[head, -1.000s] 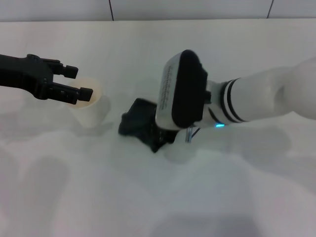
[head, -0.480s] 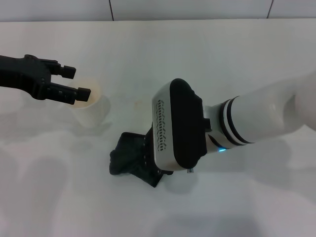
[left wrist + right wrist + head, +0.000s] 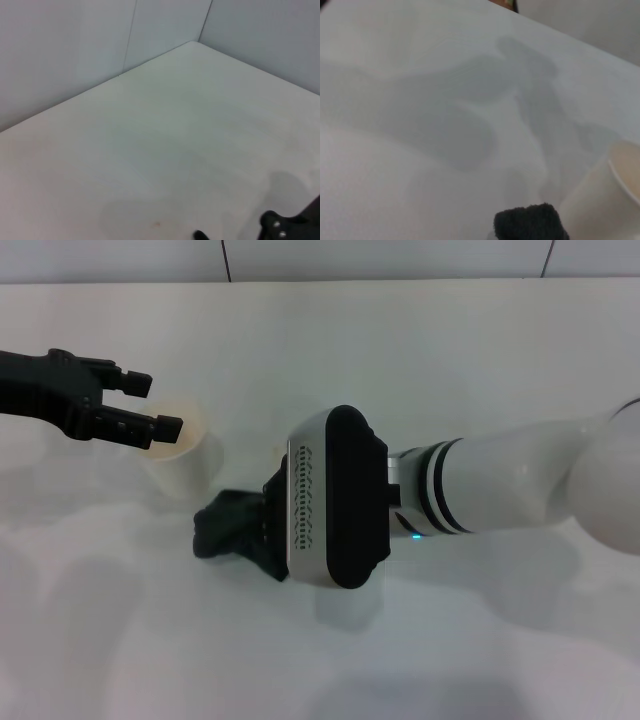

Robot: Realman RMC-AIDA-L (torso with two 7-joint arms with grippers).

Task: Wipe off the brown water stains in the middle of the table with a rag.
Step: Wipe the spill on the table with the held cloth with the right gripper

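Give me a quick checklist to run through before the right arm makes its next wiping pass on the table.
1. Rag under the right arm and lying on the table: ok, its dark bulk sticks out toward the cup.
2. Right gripper's hold on the rag: ok, the jaws are closed on it.
3. Brown water stains located: ok, a faint one shows on the bare tabletop, near the bottom of the left wrist view.
4. Clearance to the white cup: not ok, the rag lies right beside it, so a sweep toward the robot's left could knock it.
5. Left gripper out of the way: ok, jaws open, hovering over the cup's rim, apart from the rag.
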